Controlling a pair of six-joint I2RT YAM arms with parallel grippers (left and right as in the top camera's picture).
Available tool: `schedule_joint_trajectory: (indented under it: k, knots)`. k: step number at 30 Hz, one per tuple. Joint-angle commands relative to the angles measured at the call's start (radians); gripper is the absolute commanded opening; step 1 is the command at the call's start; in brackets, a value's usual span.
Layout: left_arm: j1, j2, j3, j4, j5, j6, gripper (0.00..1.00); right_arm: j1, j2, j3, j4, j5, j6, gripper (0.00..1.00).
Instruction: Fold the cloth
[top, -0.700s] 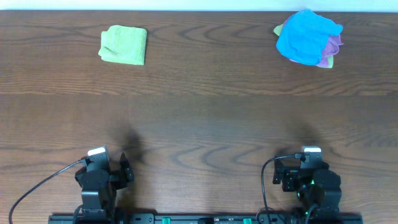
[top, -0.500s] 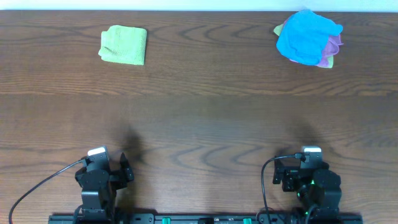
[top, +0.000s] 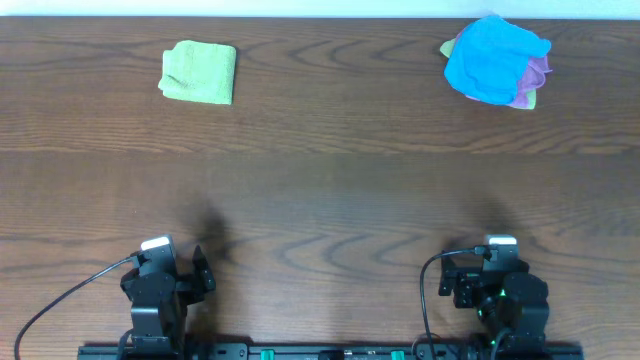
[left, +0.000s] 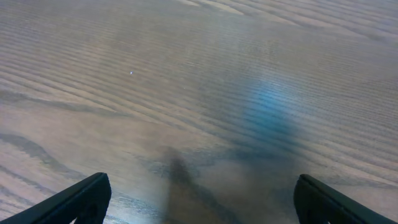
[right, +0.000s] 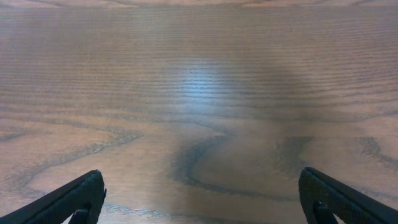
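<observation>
A green cloth (top: 199, 72) lies folded into a small square at the far left of the table. A heap of crumpled cloths, blue (top: 493, 56) on top with pink (top: 535, 75) and green edges showing under it, sits at the far right. My left gripper (top: 203, 272) rests at the near left edge, far from both. Its wrist view shows the fingers wide apart (left: 200, 199) over bare wood. My right gripper (top: 452, 280) rests at the near right edge, its fingers also wide apart (right: 202, 199) over bare wood. Both hold nothing.
The brown wooden table (top: 330, 190) spans the whole view. A black rail with the arm bases (top: 330, 351) runs along the near edge. A white strip borders the far edge.
</observation>
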Motion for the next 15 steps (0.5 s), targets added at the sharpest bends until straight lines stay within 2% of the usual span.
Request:
schedule_joint_trajectory:
  k: [1, 15]
  knots:
    - [-0.003, -0.007, -0.021, -0.01, -0.01, 0.007, 0.95, -0.008, -0.012, -0.012, 0.002, 0.011, -0.018, 0.99]
    - [-0.003, -0.007, -0.021, -0.01, -0.01, 0.007, 0.95, -0.008, -0.012, -0.012, 0.009, 0.01, -0.003, 0.99]
